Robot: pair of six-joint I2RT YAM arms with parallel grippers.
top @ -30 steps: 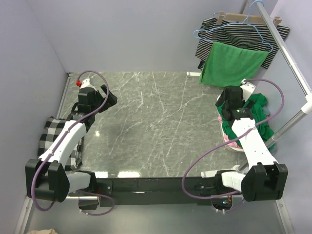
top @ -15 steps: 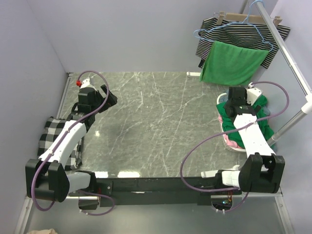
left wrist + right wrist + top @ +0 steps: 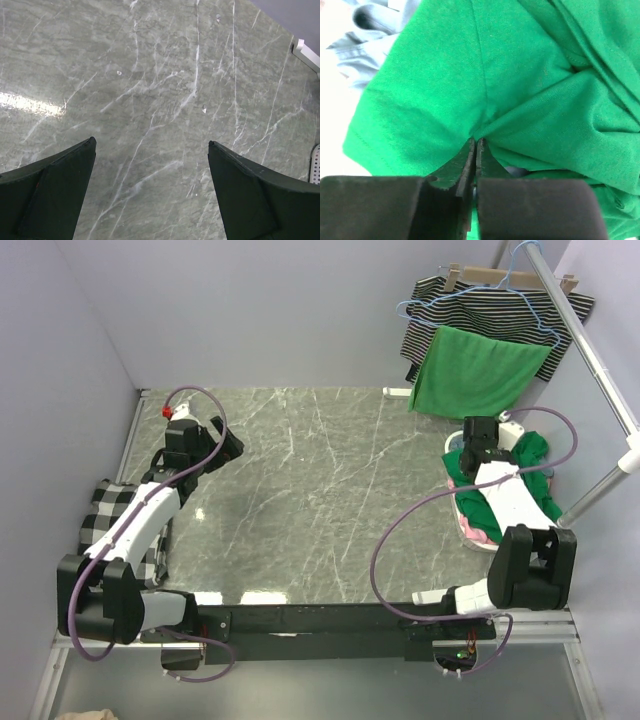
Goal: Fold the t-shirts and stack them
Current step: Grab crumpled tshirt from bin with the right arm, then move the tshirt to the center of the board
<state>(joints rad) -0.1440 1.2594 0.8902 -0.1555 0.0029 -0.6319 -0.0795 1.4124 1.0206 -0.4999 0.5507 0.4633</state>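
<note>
An emerald green t-shirt (image 3: 532, 451) lies crumpled on top of a pile in a white basket (image 3: 468, 531) at the table's right edge. A coral t-shirt (image 3: 479, 531) shows at the pile's near side, and a dusty blue one (image 3: 367, 30) lies beside the green. My right gripper (image 3: 476, 141) is down in the pile with its jaws pressed together, pinching a fold of the green t-shirt (image 3: 440, 85). At the far left, my left gripper (image 3: 151, 142) hangs open over bare marble (image 3: 160, 75) with nothing between its fingers.
A black-and-white striped garment (image 3: 500, 305) and a bright green cloth (image 3: 470, 370) hang on a rail (image 3: 592, 352) at the back right. A checkered cloth (image 3: 108, 506) lies at the table's left edge. Walls close in on the left and back.
The right arm reached farther over the basket, lowered into the pile and shut on the green t-shirt. The left arm shifted only slightly and stayed open.
</note>
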